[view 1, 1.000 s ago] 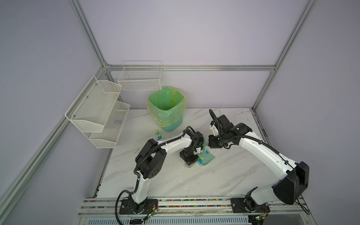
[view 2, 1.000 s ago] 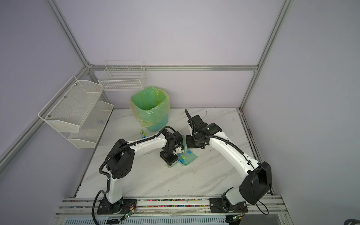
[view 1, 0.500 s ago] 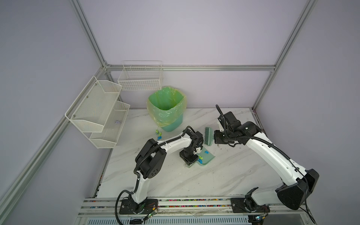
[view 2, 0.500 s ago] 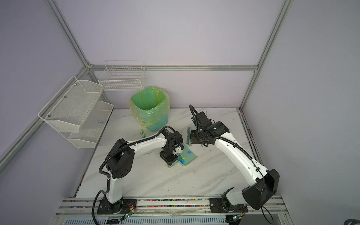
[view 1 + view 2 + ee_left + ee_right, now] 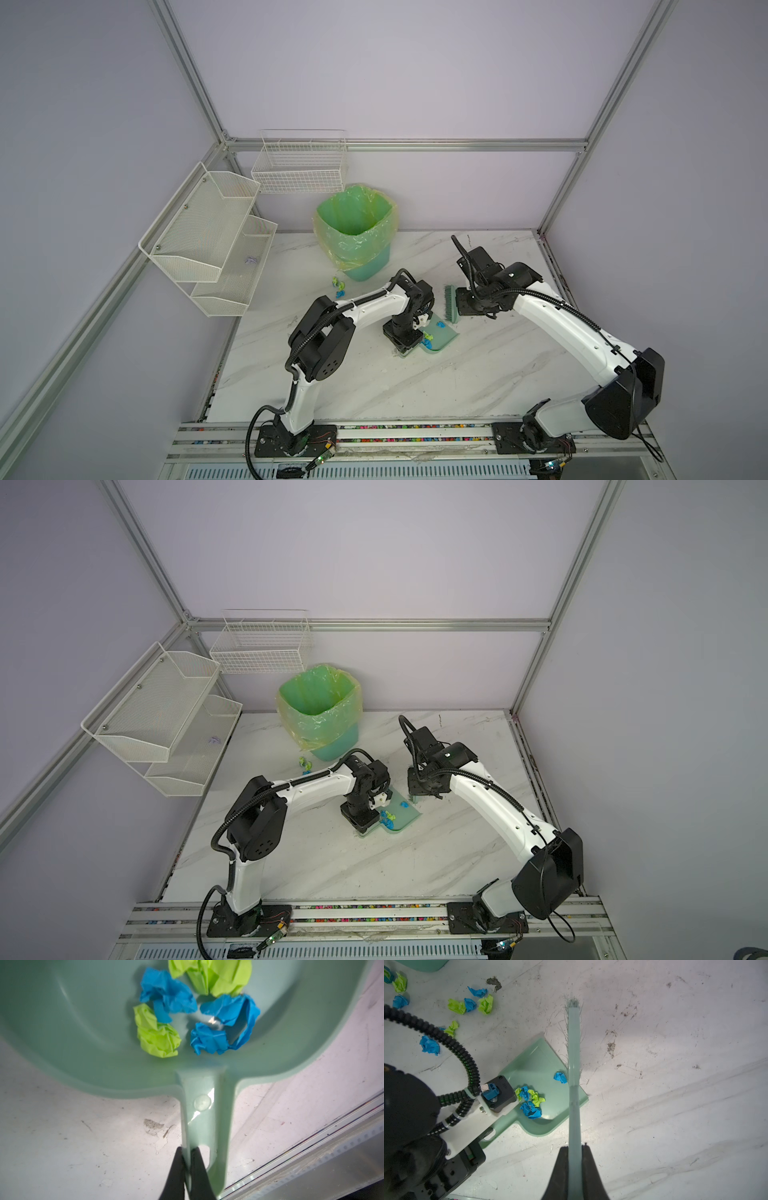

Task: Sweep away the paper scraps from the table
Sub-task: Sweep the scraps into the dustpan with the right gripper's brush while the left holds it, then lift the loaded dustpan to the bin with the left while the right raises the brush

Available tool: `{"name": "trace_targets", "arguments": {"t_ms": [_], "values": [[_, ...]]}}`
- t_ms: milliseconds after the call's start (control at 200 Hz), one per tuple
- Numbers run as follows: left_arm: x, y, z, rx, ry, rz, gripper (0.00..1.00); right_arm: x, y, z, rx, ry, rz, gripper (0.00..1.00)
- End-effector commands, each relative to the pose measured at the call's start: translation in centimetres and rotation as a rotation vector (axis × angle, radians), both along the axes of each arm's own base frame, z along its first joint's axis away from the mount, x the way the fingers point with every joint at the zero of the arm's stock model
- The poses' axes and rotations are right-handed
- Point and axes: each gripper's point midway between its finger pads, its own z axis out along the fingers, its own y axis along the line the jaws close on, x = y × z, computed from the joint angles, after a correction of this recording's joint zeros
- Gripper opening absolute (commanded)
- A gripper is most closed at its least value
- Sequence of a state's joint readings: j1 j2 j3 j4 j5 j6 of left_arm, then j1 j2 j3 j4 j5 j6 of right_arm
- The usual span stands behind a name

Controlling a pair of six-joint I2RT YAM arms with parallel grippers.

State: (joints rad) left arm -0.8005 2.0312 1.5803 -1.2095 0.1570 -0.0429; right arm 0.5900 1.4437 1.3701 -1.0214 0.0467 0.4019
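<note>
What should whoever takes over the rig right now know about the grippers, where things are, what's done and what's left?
Left gripper: shut on the dustpan handle; the pan appears to rest on the table.
Right gripper: shut on the brush handle, brush head over the pan's open edge.
Done: several paper scraps lie in the pan, one blue bit just inside the lip.
Left: a cluster of loose scraps on the table near the green-lined bin. Sweep them in, then probably empty the pan into the bin.
</note>
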Motion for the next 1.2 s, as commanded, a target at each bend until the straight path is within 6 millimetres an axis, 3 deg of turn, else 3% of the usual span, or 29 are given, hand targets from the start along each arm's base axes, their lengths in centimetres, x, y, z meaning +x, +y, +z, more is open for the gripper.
{"name": "trace_targets", "arguments": {"t_ms": [0,180,205,335,535,735,850,1020,1195], "values": [[1.3,-0.7,1.7,-0.035,-0.048,0.022,0.0,-0.8,0.6,0.4,0.048,0.003,0.033,0.0],[1.8,-0.9,1.9,-0.04,-0.059,0.036,0.0,-1.4,2.4,1.1,0.164,0.004,0.072,0.0],[1.8,-0.9,1.9,-0.041,-0.062,0.037,0.0,-1.6,2.5,2.2,0.193,-0.026,0.076,0.0],[2.2,-1.0,2.3,-0.05,-0.073,0.051,0.0,-1.6,2.6,4.4,0.259,-0.077,0.046,0.0],[2.9,-0.9,3.1,-0.047,-0.105,0.078,0.0,-0.5,-0.4,5.6,0.134,-0.163,-0.058,0.0],[4.1,-1.2,4.5,-0.049,-0.153,0.107,0.0,0.7,-2.1,5.8,0.045,-0.222,-0.111,0.0],[5.2,-1.4,5.4,-0.052,-0.201,0.131,0.0,2.0,-4.0,7.0,-0.032,-0.313,-0.175,0.0],[6.8,-1.7,7.7,-0.056,-0.271,0.173,0.0,3.2,-5.9,8.4,-0.079,-0.386,-0.233,0.0],[7.8,-2.3,10.7,-0.099,-0.326,0.201,0.0,3.1,-7.5,9.0,-0.109,-0.408,-0.243,0.0]]}}
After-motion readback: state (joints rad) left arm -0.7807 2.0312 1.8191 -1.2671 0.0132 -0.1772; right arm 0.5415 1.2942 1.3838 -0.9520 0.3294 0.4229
